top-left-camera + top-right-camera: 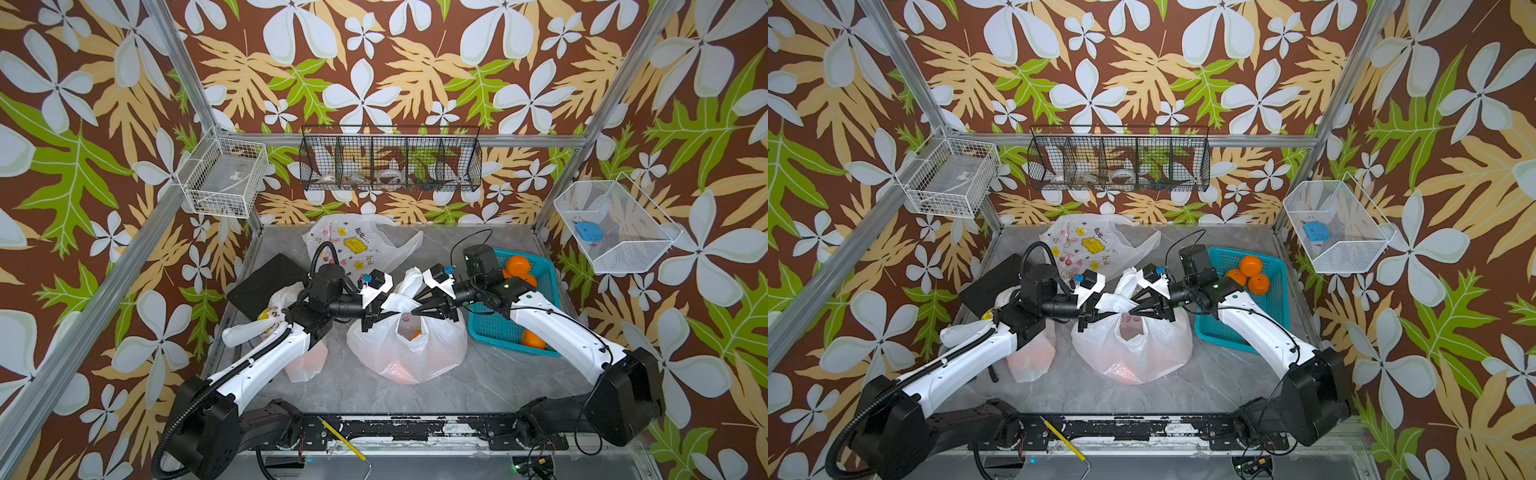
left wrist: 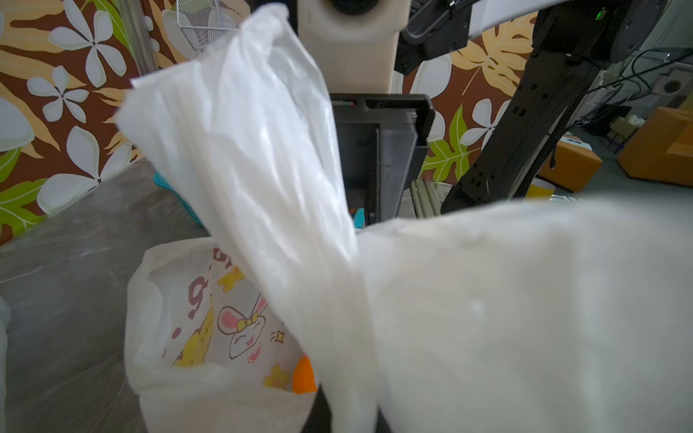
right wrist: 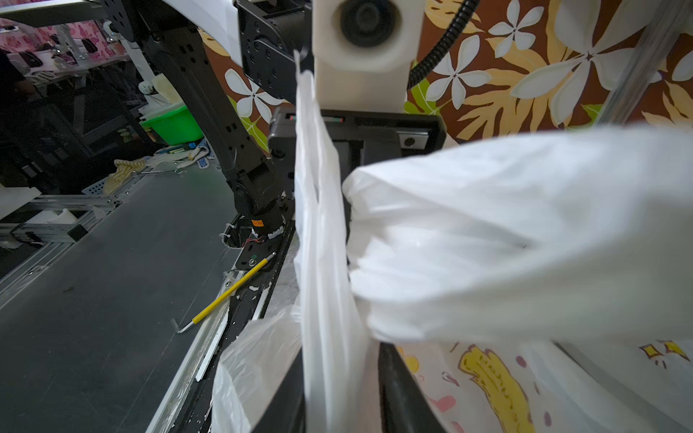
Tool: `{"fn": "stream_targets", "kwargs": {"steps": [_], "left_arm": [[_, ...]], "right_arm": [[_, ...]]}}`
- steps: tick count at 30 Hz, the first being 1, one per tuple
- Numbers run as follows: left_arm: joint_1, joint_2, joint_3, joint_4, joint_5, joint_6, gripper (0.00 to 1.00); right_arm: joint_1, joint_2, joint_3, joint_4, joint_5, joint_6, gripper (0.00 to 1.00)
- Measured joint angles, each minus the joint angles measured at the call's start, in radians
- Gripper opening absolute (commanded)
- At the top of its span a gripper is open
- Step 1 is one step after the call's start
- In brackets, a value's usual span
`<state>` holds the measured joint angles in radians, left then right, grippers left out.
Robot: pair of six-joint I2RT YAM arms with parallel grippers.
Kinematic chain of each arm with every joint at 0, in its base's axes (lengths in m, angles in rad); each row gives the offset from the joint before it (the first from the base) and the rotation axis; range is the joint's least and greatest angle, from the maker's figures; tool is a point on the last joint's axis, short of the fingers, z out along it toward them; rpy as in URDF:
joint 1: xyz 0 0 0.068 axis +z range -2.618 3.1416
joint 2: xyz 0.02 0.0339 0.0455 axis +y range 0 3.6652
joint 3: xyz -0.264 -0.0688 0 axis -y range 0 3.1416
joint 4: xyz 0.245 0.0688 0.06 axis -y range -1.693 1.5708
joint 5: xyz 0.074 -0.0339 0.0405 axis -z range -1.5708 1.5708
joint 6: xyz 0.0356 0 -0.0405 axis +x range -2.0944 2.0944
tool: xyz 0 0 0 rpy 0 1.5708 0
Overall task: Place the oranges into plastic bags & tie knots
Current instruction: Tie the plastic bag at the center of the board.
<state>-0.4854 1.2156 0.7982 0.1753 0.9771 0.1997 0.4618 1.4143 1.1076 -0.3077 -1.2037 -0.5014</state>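
Middle plastic bag [image 1: 409, 353] sits dead centre of the frame, oranges [image 1: 417, 333] glowing inside. Its two handle strips [image 1: 402, 303] cross right above the mouth, running left-right, so the knot pull goes sideways imo. The left gripper [image 1: 380, 311] comes in from frame-left, clamped tight on one strip. The right gripper [image 1: 417, 311] mirrors it from frame-right. A strip runs between its jaws, but I can't tell if it's pinched.

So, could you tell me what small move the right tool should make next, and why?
Probably close the right tool on the handle strip between its parted jaws: the left tool grips the other strip, crossed above the untied middle bag.
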Motion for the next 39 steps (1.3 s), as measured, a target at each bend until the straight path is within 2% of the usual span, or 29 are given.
{"fn": "stream_targets", "kwargs": {"steps": [11,16,24,25,26,39], "left_arm": [[-0.001,-0.007,0.000,-0.008,0.007,0.019,0.00],[-0.005,-0.008,0.000,-0.010,0.007,0.034,0.00],[-0.023,-0.013,0.000,-0.011,0.009,0.074,0.00],[-0.024,-0.014,0.000,-0.011,0.011,0.089,0.00],[-0.025,-0.016,0.000,-0.011,0.013,0.093,0.00],[-0.030,0.009,0.019,-0.023,0.033,0.127,0.00]], "right_arm": [[-0.015,-0.018,-0.013,-0.007,0.012,-0.007,0.51],[-0.048,-0.053,-0.048,0.004,0.015,0.003,0.62],[-0.050,-0.032,-0.031,0.024,0.004,0.019,0.70],[-0.050,-0.027,-0.028,0.024,0.000,0.019,0.93],[-0.050,-0.023,-0.026,0.025,-0.002,0.020,0.99],[-0.012,0.014,-0.005,0.088,-0.018,0.046,1.00]]}}
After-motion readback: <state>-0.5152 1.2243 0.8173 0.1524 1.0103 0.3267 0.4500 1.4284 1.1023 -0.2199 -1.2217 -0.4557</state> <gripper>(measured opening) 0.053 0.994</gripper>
